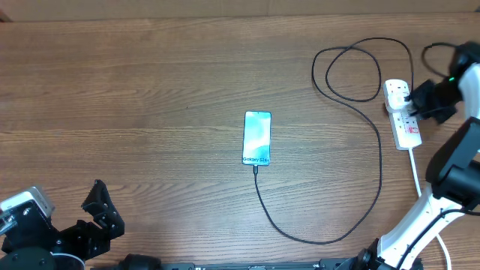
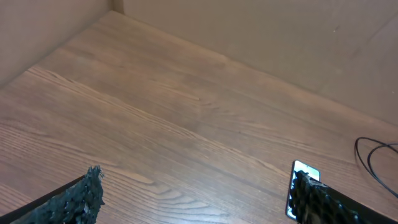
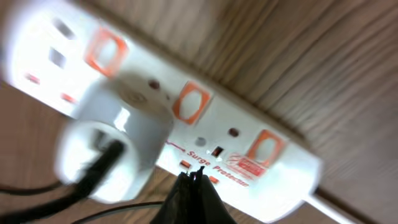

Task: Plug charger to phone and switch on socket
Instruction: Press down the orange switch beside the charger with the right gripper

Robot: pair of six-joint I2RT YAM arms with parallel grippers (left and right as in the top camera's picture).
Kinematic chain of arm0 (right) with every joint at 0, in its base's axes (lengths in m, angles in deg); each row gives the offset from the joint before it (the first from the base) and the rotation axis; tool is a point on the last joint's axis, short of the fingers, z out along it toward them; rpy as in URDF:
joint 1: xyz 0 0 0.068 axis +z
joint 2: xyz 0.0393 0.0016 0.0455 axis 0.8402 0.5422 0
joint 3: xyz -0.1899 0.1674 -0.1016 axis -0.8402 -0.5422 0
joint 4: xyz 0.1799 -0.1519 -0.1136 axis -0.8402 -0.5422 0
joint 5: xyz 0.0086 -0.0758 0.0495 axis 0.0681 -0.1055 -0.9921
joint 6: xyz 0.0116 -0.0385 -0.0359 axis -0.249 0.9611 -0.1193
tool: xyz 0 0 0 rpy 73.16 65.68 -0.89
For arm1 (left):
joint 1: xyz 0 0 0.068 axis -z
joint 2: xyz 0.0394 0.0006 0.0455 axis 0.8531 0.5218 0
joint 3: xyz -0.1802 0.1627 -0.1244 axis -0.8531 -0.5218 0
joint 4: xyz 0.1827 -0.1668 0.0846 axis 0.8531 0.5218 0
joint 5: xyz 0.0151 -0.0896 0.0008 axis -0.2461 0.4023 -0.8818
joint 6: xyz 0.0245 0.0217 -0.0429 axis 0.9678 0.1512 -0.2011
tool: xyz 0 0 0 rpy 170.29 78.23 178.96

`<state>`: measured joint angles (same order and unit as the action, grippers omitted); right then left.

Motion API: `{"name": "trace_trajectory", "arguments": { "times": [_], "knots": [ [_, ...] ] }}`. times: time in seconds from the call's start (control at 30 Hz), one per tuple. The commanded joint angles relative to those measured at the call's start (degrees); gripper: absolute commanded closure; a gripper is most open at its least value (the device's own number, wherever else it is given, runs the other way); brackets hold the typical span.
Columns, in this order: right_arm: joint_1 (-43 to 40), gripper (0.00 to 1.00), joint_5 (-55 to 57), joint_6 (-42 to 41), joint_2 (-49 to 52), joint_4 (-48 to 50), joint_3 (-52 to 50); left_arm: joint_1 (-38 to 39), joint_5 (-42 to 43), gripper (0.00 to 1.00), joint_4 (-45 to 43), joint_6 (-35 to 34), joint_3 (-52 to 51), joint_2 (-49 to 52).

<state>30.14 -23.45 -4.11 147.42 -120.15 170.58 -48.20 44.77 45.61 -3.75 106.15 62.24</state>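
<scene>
Matte wood-grain tabletop. The charger, a thin black cable, loops from the far right to the near end of the phone, a slim glassy slab at centre. The glossy white socket lies far right with the clenched right pincer at its switches. The left pincer is released, near left.

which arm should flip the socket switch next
Right. The right gripper, shut, has its tips right at the socket, beside the plugged-in charger. The left gripper sits open at the table's near left corner, further off than the phone.
</scene>
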Motion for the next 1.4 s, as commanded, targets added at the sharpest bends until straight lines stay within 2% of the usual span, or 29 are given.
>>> {"name": "trace_trajectory", "arguments": {
  "times": [0.0,0.33,1.0,1.13,1.23,1.37],
  "knots": [
    [-1.1,0.96,0.5,1.3,-0.5,-1.3,5.2,-0.6,-1.0,0.00,0.0,-1.2,0.2,-0.7],
    [-0.9,0.96,0.5,1.3,6.6,-0.5,5.2,-0.6,-1.0,0.01,0.0,-1.2,0.2,-0.7],
    [1.3,0.96,-1.6,1.3,9.7,1.8,4.1,-0.6,-1.0,0.00,0.0,-1.2,0.2,-0.7],
    [2.2,0.96,-0.4,1.4,13.3,0.2,4.1,-0.6,-1.0,0.00,0.0,-1.2,0.2,-0.7],
    [2.4,0.96,-3.9,3.2,13.9,-1.0,4.2,-0.6,-1.0,0.00,0.0,-1.2,0.2,-0.7],
    [1.9,0.96,-3.8,3.3,13.0,-6.7,7.6,-0.6,-1.0,0.00,0.0,-1.2,0.2,-1.0]
  ]
}}
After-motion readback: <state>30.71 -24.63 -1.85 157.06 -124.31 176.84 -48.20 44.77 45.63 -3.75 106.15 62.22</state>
